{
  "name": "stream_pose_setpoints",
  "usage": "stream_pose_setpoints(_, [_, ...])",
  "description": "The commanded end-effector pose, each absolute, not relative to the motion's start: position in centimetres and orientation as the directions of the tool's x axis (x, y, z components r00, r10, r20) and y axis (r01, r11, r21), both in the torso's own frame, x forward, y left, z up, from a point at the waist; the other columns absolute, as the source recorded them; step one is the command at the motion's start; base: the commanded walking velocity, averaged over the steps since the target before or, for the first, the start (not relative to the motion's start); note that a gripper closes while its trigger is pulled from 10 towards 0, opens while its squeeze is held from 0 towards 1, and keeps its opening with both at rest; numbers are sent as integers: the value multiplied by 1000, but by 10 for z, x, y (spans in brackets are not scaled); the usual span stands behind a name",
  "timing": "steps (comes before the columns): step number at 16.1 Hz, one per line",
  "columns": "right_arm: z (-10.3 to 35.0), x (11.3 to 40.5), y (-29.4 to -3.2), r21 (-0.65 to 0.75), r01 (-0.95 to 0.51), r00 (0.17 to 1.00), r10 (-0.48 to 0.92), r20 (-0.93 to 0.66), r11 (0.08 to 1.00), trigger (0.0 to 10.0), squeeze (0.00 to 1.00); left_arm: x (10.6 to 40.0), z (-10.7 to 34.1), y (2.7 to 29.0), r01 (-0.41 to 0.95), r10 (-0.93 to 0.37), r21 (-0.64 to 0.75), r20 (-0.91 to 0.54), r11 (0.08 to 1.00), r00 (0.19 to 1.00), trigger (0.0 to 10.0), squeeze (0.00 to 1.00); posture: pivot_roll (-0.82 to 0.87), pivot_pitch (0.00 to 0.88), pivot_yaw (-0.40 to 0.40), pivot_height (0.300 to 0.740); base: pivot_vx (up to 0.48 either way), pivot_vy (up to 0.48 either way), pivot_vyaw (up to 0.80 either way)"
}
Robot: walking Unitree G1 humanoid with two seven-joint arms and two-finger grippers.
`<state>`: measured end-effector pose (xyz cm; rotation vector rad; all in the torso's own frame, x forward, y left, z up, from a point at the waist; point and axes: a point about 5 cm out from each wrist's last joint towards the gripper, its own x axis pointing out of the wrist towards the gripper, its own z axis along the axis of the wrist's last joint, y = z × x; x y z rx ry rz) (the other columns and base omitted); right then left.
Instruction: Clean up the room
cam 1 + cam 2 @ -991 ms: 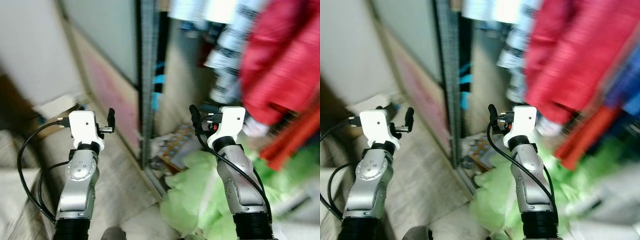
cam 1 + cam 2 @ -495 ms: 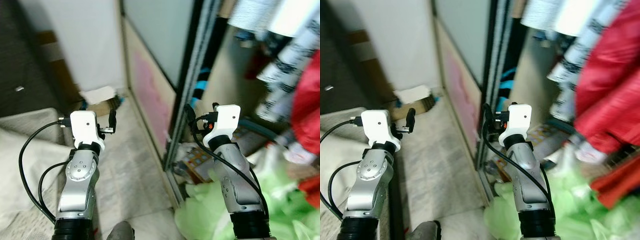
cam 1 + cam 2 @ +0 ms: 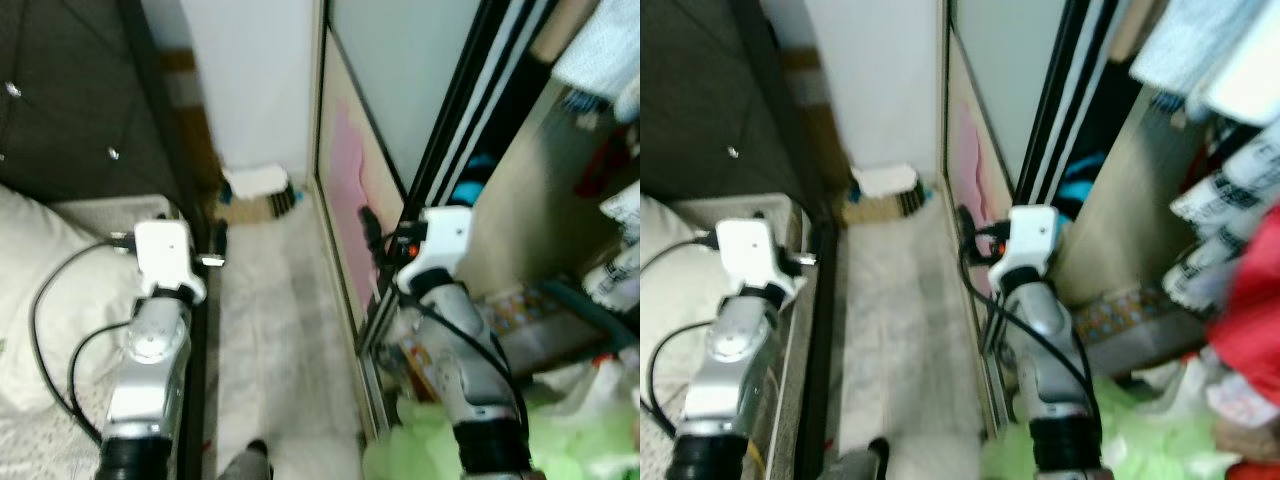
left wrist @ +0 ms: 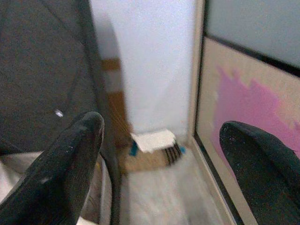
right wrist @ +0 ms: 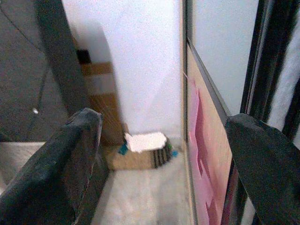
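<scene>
Both my left hand and right hand hung spread and empty. The box sat at the aisle's end by the wall; likely light card, best gripped across its sides.

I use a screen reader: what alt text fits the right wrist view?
Two open black fingers of the right gripper frame a narrow floor strip ending at a white wall, where a small box sits. A sliding door with a pink patch runs alongside.
</scene>
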<state>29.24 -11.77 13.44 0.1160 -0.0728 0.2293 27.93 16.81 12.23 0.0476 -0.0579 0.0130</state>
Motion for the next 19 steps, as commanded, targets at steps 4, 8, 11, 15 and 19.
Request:
stream_pose_setpoints(4, [135, 295, -124, 98, -219, 974, 211, 85, 971, 10000, 0, 281, 125, 161, 23, -26, 50, 61, 998, 998, 10000, 0, 29, 0, -51, 740, 0, 0, 800])
stream_pose_setpoints(8, [135, 301, -123, 127, -209, 975, 197, 98, 970, 10000, 0, 284, 127, 161, 41, -44, 57, 61, 998, 997, 10000, 0, 44, 0, -36, 740, 0, 0, 569])
stream_pose_setpoints(11, [136, 306, -121, 135, -205, 975, 192, 108, 969, 10000, 0, 288, 129, 163, 18, -22, 68, 71, 998, 997, 10000, 0, 49, 0, -32, 740, 0, 0, 0])
stream_pose_setpoints(15, [137, 308, -122, 120, -212, 973, 197, 123, 970, 10000, 0, 289, 129, 156, 65, -68, 50, 74, 997, 995, 10000, 0, 43, 0, -40, 740, 0, 0, 600])
stream_pose_setpoints(19, [128, 305, -119, 131, -218, 973, 205, 102, 967, 10000, 0, 285, 112, 152, 75, -76, 12, 50, 997, 996, 10000, 0, 21, 0, -56, 740, 0, 0, 800])
